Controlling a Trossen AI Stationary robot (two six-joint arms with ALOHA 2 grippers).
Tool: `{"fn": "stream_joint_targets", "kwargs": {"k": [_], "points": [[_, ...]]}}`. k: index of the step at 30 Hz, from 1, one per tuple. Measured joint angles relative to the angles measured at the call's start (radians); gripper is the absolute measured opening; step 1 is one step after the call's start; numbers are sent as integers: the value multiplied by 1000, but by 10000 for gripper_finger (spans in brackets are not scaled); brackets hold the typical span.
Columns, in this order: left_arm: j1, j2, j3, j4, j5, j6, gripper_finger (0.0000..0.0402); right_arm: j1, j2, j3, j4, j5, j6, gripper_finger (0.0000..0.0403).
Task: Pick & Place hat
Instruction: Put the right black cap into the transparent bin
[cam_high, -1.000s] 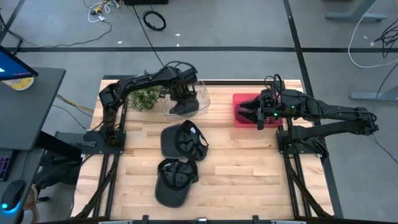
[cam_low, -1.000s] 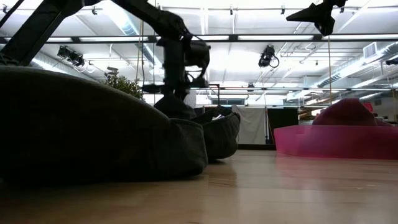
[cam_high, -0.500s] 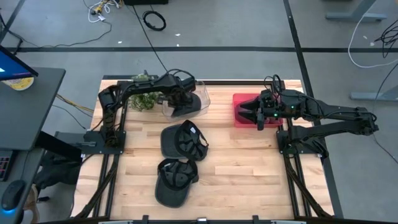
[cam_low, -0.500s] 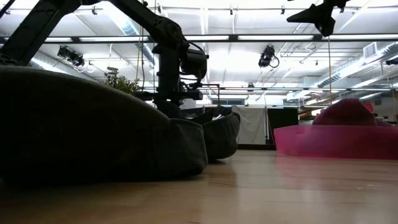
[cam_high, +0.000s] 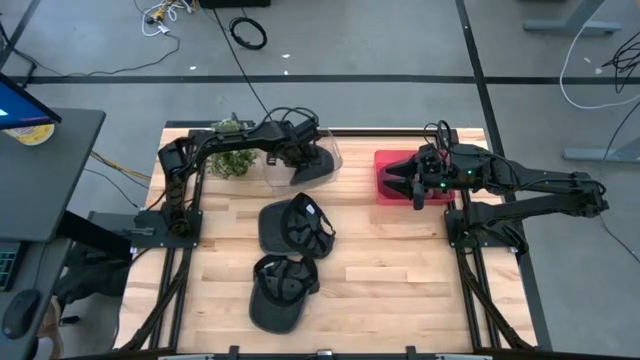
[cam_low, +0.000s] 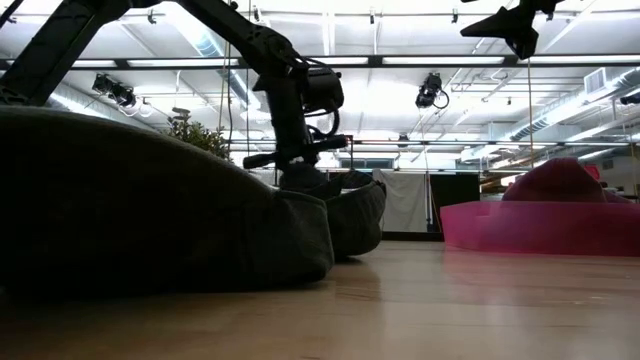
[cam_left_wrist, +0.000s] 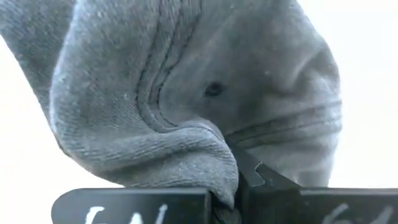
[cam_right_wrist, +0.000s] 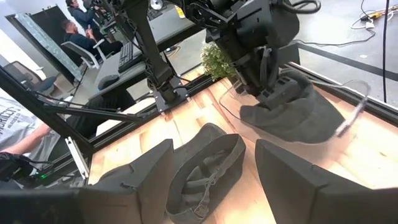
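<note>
Two dark grey caps lie upside down on the wooden table, one in the middle (cam_high: 295, 225) and one nearer the front edge (cam_high: 283, 290). A third grey cap (cam_high: 312, 166) sits in a clear bin (cam_high: 331, 152) at the far side. My left gripper (cam_high: 298, 152) is over that bin, shut on this cap, which fills the left wrist view (cam_left_wrist: 186, 93). My right gripper (cam_high: 413, 186) hovers open over a red bin (cam_high: 388, 160) on the right and touches nothing. My left gripper pinches a raised fold of the cap's crown fabric (cam_left_wrist: 219, 177) between its two fingers. It comes from above, tipped at a slant. In the right wrist view the cap (cam_right_wrist: 292, 115) lies low in the clear bin under the gripper.
A small green plant (cam_high: 232, 158) stands left of the clear bin. The red bin (cam_low: 540, 225) has a domed shape showing in it. The near cap (cam_low: 150, 200) blocks much of the low view. People sit beyond the table in the right wrist view.
My left gripper, still shut on the cap, has dipped into the clear bin and then tipped from upright to a slant, shifting slightly toward the table's right. The cap has moved with it inside the bin.
</note>
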Motion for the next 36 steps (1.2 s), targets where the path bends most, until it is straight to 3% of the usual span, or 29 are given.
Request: {"fn": "stream_joint_targets", "kwargs": {"k": [15, 18, 29, 36], "points": [[-33, 0, 0, 49, 5, 33, 18, 0, 0, 0, -11, 1, 3, 229], [-33, -13, 3, 43, 45, 74, 11, 0, 0, 0, -14, 1, 3, 229], [8, -265, 6, -174, -22, 118, 11, 0, 0, 0, -17, 4, -3, 229], [18, -296, 5, -281, 2, 86, 11, 0, 14, 0, -13, 3, -23, 229]]}}
